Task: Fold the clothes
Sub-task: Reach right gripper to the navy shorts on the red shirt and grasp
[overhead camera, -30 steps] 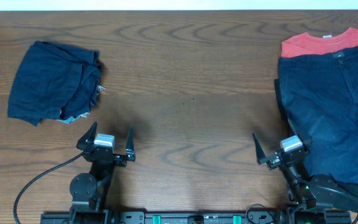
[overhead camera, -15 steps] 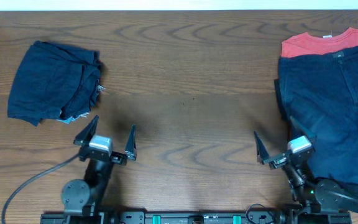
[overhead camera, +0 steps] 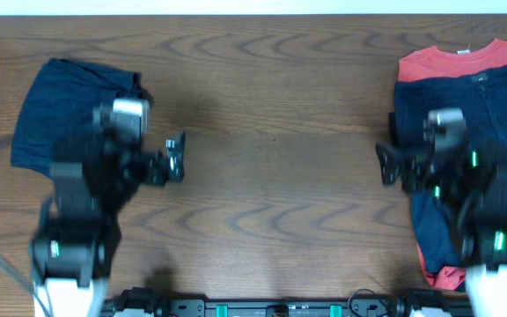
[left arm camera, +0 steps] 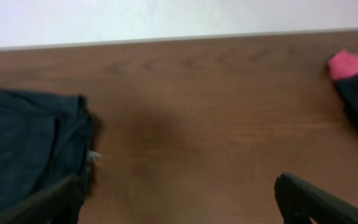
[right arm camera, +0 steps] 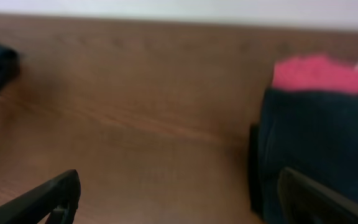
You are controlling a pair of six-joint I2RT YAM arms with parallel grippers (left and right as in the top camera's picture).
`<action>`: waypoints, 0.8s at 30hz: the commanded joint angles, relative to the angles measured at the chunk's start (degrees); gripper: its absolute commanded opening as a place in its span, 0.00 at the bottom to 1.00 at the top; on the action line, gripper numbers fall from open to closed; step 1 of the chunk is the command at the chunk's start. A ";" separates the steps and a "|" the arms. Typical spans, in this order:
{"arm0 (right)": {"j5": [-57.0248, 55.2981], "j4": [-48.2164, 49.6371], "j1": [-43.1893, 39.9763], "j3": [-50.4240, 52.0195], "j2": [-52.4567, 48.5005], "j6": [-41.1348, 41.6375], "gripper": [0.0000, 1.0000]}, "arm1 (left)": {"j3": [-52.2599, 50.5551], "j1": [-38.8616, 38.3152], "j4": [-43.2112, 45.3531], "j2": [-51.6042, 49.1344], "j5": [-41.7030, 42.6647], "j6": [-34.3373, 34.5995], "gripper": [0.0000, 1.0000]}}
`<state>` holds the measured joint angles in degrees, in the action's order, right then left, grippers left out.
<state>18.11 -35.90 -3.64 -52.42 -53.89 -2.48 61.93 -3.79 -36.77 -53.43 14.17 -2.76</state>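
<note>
A crumpled pile of navy shorts point(overhead camera: 60, 106) lies at the back left; it also shows in the left wrist view point(left arm camera: 23, 143). More navy shorts point(overhead camera: 491, 106) lie spread at the right on a coral-red T-shirt point(overhead camera: 465, 60), also seen in the right wrist view as shorts point(right arm camera: 316, 137) and T-shirt point(right arm camera: 322, 73). My left gripper point(overhead camera: 143, 163) is open and empty, raised beside the left pile's right edge; its jaws point(left arm camera: 179, 211) are spread wide. My right gripper point(overhead camera: 412, 165) is open and empty above the left edge of the right shorts; its jaws point(right arm camera: 182, 208) are spread wide.
The wooden table point(overhead camera: 271, 132) stretches between the two heaps. A pale wall edge point(left arm camera: 166, 18) runs along the far side. Both arms are blurred with motion and cover parts of the clothes.
Both arms rose from the table's front edge and swung toward the back, the left to the left pile, the right over the right shorts. The clothes have not moved.
</note>
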 commanded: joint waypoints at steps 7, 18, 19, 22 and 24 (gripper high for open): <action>6.27 -8.57 -2.19 -26.08 -35.65 0.24 0.99 | 15.58 0.24 -10.19 -19.87 -0.22 0.46 0.98; -11.93 11.87 -3.45 -28.39 -56.13 11.72 0.99 | 15.56 0.20 -13.33 -22.43 0.85 0.48 0.98; -11.87 13.97 -3.48 -28.39 -57.86 11.67 0.99 | 15.56 0.20 -13.57 -22.45 0.85 0.48 0.98; -11.93 15.87 -3.37 -28.39 -61.51 11.26 0.99 | 15.54 0.17 -14.03 -22.45 0.85 0.48 0.98; -12.11 16.61 -3.45 -28.39 -63.52 11.30 0.93 | 15.54 0.17 -14.23 -22.45 0.85 0.48 0.98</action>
<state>8.47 -19.94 -6.63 -79.75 -115.07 6.98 76.27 -3.79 -50.76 -76.23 14.68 -2.79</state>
